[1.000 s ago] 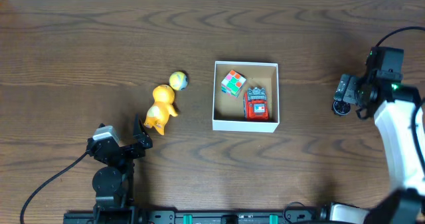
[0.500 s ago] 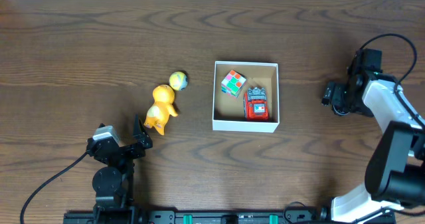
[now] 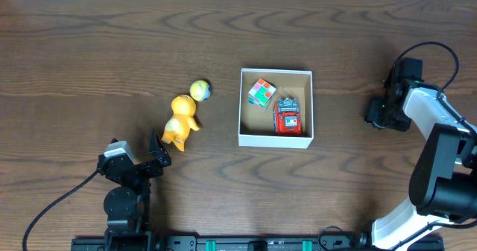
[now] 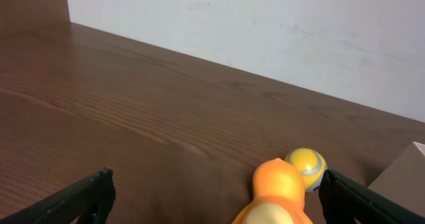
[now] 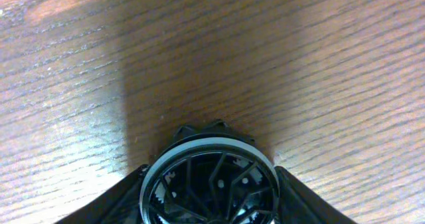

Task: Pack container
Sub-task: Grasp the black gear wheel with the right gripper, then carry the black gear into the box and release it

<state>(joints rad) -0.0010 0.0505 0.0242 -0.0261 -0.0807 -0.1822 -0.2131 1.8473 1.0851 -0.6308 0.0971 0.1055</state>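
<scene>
The container [image 3: 276, 138], a white square box with a brown floor, sits mid-table and holds a colour cube [image 3: 261, 93] and a red toy truck [image 3: 287, 115]. An orange figure [image 3: 180, 121] and a yellow ball [image 3: 200, 90] lie left of it. My left gripper [image 3: 157, 153] stands open just below the orange figure [image 4: 275, 194], with the ball [image 4: 307, 167] beyond it. Far right, my right gripper [image 3: 378, 114] covers a black wheel with a grey rim [image 5: 209, 184]. In the right wrist view its fingers [image 5: 116, 201] press against both sides of the wheel.
The dark wooden table runs up to a pale wall at the back. A corner of the container [image 4: 406, 173] shows at the right edge of the left wrist view. The right arm's white links and cable [image 3: 440, 124] lie along the table's right side.
My right gripper has swung left and down over the black wheel and closed on it. The left arm and the toys have not moved.
</scene>
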